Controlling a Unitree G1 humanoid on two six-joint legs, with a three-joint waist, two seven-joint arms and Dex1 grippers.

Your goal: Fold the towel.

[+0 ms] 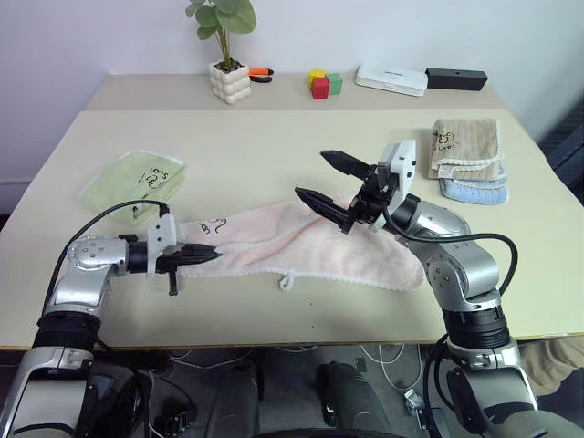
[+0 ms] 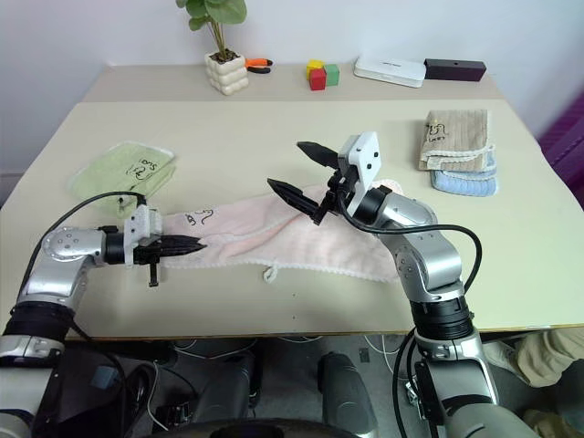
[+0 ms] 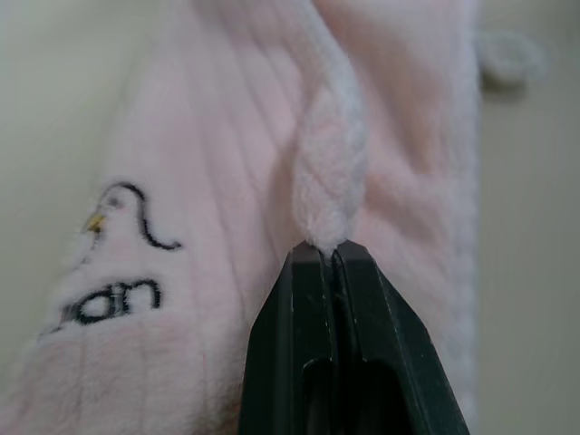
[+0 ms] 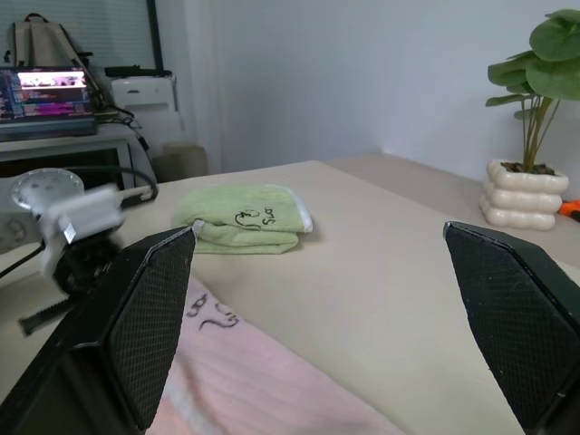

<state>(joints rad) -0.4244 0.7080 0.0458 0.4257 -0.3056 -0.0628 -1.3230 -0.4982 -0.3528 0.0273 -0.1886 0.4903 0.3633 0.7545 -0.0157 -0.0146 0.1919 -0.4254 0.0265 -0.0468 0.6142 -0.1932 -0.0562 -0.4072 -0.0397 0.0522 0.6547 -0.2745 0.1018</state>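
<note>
Here your left claw is pinched fully together on a raised ridge of the towel, right at the cloth's left end; the wrist view shows the two black fingers meeting with a fold of pink terry caught at their tips, just beside the dark printed logo. The towel lies stretched in a long, loosely bunched strip across the middle of the surface, its scalloped white trim along the near edge and a small loop hanging off that edge. Your right claw hovers above the towel's right half with its fingers spread wide, holding nothing. A folded light green towel sits near the left edge, and stacked beige and blue towels lie well apart on the right.
</note>
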